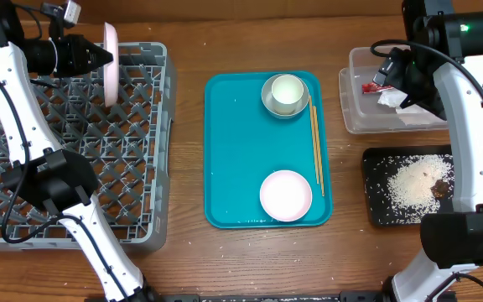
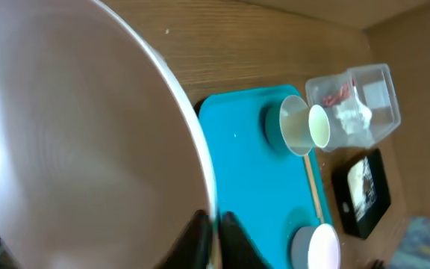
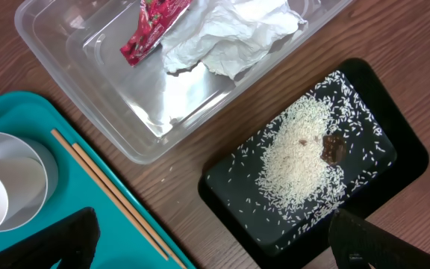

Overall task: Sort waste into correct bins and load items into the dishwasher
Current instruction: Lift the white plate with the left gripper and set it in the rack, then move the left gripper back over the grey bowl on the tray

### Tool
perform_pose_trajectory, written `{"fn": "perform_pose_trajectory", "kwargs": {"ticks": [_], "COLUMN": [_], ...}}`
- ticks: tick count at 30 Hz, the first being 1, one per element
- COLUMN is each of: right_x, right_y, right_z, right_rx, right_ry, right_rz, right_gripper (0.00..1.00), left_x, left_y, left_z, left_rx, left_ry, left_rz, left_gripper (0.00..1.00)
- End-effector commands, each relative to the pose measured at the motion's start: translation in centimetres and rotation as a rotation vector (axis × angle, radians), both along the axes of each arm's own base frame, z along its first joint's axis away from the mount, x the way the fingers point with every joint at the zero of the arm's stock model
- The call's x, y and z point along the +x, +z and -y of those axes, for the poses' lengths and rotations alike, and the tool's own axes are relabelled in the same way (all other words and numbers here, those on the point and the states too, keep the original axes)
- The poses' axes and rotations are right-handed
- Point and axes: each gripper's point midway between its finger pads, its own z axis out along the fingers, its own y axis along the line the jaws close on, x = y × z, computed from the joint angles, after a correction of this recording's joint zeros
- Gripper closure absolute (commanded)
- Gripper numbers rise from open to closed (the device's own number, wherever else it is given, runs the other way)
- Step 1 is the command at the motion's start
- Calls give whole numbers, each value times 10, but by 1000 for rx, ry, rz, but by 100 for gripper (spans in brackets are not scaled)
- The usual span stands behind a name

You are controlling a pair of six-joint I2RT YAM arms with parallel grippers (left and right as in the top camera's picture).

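Pale plate [image 2: 66, 134] upright, rim between pinching left fingers [image 2: 197, 240], over grey rack [image 1: 141, 134]; right fingers [image 3: 69, 240] wide, empty, near clear tub [image 3: 118, 112].

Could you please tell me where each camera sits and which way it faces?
Overhead: above the table, looking straight down; the left arm and right arm show.
Left wrist: on the left gripper, looking along the gripped plate toward the teal tray; fingertips show.
Right wrist: on the open right gripper, looking down at clear tub and black tray; fingertips show.
Both wrist views share the chopsticks and clear tub.
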Motion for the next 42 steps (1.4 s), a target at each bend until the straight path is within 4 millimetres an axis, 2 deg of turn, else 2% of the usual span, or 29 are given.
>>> {"fn": "perform_pose_trajectory", "kwargs": {"ticks": [1,3,4,6,7,8,14,15,16,22,27,31,34,35,37,39,42], "right_x": [0,0,0,0,0,0,0,0,0,0,0,0,0,0,0,0,0], "right_y": [14,14,14,14,14,14,14,14,14,14,14,14,14,14,14,14,14], "right_z": [1,1,1,1,1,1,1,1,1,1,1,1,1,1,1,1,1], "right_rx": [-3,-3,-3,-3,-3,-3,-3,-3,-3,-3,-3,-3,-3,-3,-3,-3,-3], "right_ry": [10,10,10,10,9,10,10,10,10,10,9,10,10,10,10,10,10], "right_rz": [43,43,43,43,43,43,43,43,43,43,43,43,43,43,42,43,43], "right_gripper": [0,0,0,0,0,0,0,0,0,0,0,0,0,0,0,0,0], "left_x": [-3,-7,-9,-14,-17,-21,-47,-56,-58,-98,-118,-126,-132,-136,-141,-145,-155], "left_y": [-1,5,11,25,32,43,107,126,129,188,216,226,228,225,217,204,168], "left_z": [-17,-25,-29,-35,-37,-38,-27,-21,-20,0,30,74,128,153,185,209,250], "left_rx": [-25,-35,-37,-38,-35,-26,-6,-2,-2,31,46,31,14,9,32,82,231], "left_ry": [101,140,159,193,203,209,265,278,279,340,295,184,36,-34,-114,-167,-256], "left_rz": [-74,-82,-78,-67,-56,-34,56,84,90,184,257,290,296,290,271,248,185], "left_gripper": [78,64,53,24,2,0,0,0,0,0,0,0,0,0,0,0,0]}}
